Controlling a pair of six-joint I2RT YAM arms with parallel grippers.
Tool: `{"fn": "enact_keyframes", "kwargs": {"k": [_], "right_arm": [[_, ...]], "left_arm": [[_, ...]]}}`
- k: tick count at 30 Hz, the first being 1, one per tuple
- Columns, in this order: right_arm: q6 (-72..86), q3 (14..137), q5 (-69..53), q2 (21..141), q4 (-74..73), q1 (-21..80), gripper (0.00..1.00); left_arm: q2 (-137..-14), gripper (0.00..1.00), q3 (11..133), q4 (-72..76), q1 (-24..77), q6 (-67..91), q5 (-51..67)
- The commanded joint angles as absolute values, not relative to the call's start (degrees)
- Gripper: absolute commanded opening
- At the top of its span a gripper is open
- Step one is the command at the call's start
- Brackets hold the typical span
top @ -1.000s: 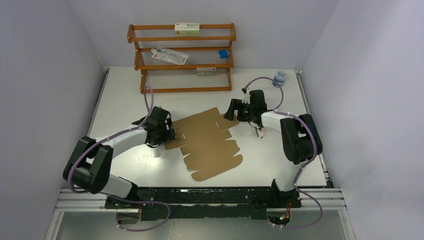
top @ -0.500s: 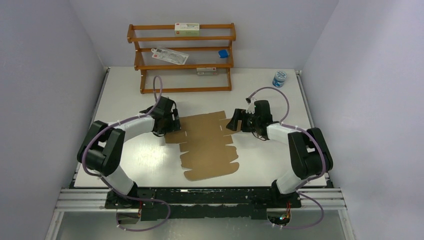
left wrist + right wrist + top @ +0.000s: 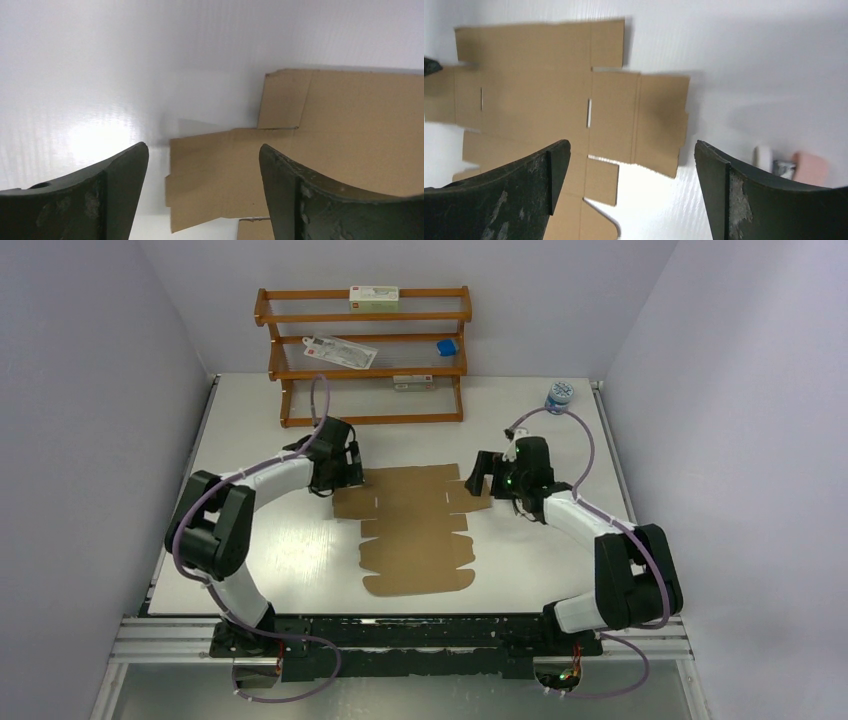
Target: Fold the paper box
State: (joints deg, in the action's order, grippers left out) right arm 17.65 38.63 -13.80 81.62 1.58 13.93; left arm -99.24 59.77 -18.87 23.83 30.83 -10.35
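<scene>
White desk [image 3: 290, 560] between pale walls [image 3: 90, 390]; flat box [image 3: 415, 530] lies mid-desk, rack [image 3: 362, 355] behind. Left and right jaws spread wide, gripping nothing.

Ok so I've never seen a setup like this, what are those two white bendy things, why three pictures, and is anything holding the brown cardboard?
Those are two robot arms bolted at the near edge of the table, each ending in a two-finger gripper. The wide picture comes from a fixed camera above and behind them; the other two come from cameras on the wrists, so the dark shapes there are the fingers. On the table lies the paper box, a flat brown sheet with flaps, unfolded. The left gripper and the right gripper sit at opposite sides of it, both open, holding nothing. A wooden rack stands behind.
</scene>
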Motion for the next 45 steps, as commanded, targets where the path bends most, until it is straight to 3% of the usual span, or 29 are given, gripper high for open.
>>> {"fn": "enact_keyframes", "kwargs": {"k": [1,4,8,15,29,45], "right_arm": [[15.2,43.1,-5.5,79.4,1.2,13.9,1.0],[14.9,46.1,-9.0,81.6,3.2,13.8,1.0],[16.7,50.4,-19.2,88.5,6.0,14.0,0.93],[17.8,55.9,-26.1,99.2,7.9,14.2,0.84],[18.1,58.9,-30.4,108.7,10.0,12.7,0.69],[18.6,60.1,-34.0,113.3,11.0,11.9,0.6]], "left_arm": [[-94.8,0.87,62.5,-21.6,21.7,29.5,-15.6],[-93.8,0.87,63.3,-20.6,21.3,28.9,-14.2],[-95.1,0.84,64.5,-17.1,21.3,27.9,-7.1],[-100.7,0.76,66.3,-13.1,18.8,27.4,5.3],[-107.8,0.62,65.8,-8.6,14.2,26.2,18.6],[-113.0,0.44,66.0,-6.8,12.6,25.5,24.7]]}}
